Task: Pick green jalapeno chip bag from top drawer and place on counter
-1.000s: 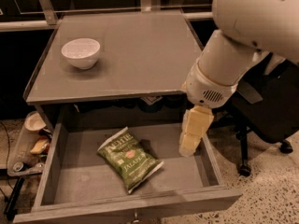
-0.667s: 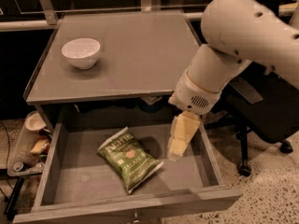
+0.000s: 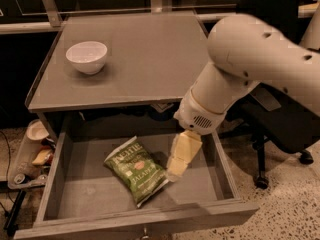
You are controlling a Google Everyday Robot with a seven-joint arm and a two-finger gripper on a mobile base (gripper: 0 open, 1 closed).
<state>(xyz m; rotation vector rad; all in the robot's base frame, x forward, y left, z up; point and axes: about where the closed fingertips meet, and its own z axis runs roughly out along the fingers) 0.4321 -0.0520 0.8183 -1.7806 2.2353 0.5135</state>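
The robot's pale arm (image 3: 250, 69) filled the right side of the camera view, bent down from above the tabletop's right edge toward the open drawer. The grey tabletop (image 3: 150, 59) lay behind it, where the bag was to end up. Below its front edge the top drawer (image 3: 80, 194) stood pulled out, wide and shallow. The green jalapeno chip bag (image 3: 135, 170) lay flat on the drawer's bottom, about mid-drawer, turned at a slant with its lettering up. A white bowl (image 3: 86, 56) sat on the tabletop's left rear part, well apart from all this.

The pincer (image 3: 176, 173) hung inside the drawer, pointing down and slightly left, its tip just beside the bag's right edge. Whether it touched the bag could not be told, but it was spread wide open.

This looked like the reaching step, with the bag not yet lifted. The next move probably called for bringing the pincer left over the bag's body, taking hold of the crinkly foil, then raising it clear of the drawer's walls.
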